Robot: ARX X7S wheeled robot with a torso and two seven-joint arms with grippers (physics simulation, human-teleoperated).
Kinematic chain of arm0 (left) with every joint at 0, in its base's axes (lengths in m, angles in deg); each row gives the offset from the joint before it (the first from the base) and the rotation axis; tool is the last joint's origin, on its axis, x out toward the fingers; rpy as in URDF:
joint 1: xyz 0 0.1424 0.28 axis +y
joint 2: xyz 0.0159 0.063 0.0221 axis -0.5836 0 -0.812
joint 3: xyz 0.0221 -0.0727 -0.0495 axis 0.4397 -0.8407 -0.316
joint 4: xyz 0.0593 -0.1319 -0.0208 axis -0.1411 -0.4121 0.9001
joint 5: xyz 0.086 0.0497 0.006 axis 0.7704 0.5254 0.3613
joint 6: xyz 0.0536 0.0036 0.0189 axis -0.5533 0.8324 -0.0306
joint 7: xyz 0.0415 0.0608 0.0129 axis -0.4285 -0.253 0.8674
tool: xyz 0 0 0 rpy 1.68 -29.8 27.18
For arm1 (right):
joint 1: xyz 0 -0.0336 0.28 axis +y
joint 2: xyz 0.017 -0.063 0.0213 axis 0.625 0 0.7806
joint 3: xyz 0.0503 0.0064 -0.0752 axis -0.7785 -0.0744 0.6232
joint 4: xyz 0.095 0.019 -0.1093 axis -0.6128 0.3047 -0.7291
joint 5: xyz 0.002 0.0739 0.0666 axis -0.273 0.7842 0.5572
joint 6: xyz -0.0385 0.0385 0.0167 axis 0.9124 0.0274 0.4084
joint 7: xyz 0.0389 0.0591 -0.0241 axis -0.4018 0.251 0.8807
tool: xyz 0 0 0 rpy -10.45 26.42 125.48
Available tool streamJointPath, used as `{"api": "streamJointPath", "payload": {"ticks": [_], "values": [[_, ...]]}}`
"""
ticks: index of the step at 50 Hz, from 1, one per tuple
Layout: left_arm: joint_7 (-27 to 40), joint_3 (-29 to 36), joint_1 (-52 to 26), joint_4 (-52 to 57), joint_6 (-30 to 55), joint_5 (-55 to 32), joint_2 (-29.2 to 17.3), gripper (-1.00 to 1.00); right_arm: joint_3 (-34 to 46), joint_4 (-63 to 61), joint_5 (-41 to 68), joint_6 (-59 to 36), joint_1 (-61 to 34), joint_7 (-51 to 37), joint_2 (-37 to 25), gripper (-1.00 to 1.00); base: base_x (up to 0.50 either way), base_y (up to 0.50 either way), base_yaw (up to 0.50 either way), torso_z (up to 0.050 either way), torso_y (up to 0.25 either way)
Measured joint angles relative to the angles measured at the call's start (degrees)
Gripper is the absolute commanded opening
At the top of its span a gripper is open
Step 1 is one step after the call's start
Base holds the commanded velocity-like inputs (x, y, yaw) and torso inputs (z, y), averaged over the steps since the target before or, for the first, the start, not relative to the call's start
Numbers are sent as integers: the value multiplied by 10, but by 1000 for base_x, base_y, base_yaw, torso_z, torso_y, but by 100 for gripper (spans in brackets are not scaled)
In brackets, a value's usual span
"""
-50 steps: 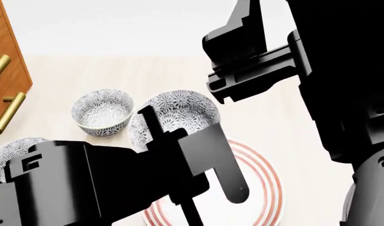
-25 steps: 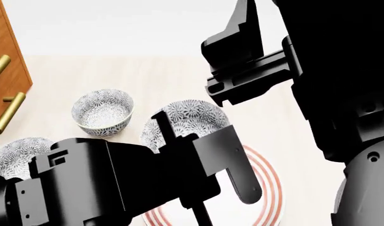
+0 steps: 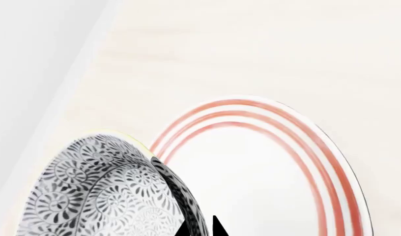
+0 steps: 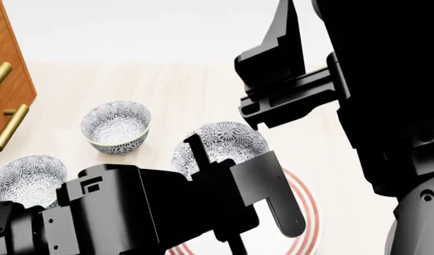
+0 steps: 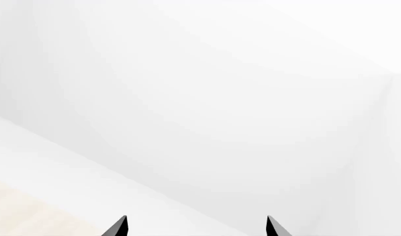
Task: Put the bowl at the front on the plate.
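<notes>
The pale wood-grain tabletop [image 4: 202,90] runs back to a plain white wall, with a brown wooden cabinet [image 4: 8,64] and its brass handles at the left edge. The left gripper [image 4: 235,175] is closed on the rim of the bowl [image 4: 224,141], holding it at the far edge of the plate [image 4: 309,212], partly over the red rings. Two other patterned bowls [image 4: 116,126] sit on the table to the left. The right gripper [image 5: 196,228] is raised, its fingertips spread apart, facing bare white wall.
</notes>
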Motion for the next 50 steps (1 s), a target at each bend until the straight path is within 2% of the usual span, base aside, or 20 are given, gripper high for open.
{"api": "streamJointPath", "payload": {"ticks": [18,50], "values": [[30,80,-21,-39,-84,-72,6,-100,-1,-3,-2,8,12,3,-9,100,0,0,0,0,1],[39,100,11,-35,-107,-59,8,-100,1,-10,10,11,11,-6,-16,100,0,0,0,0,0]]}}
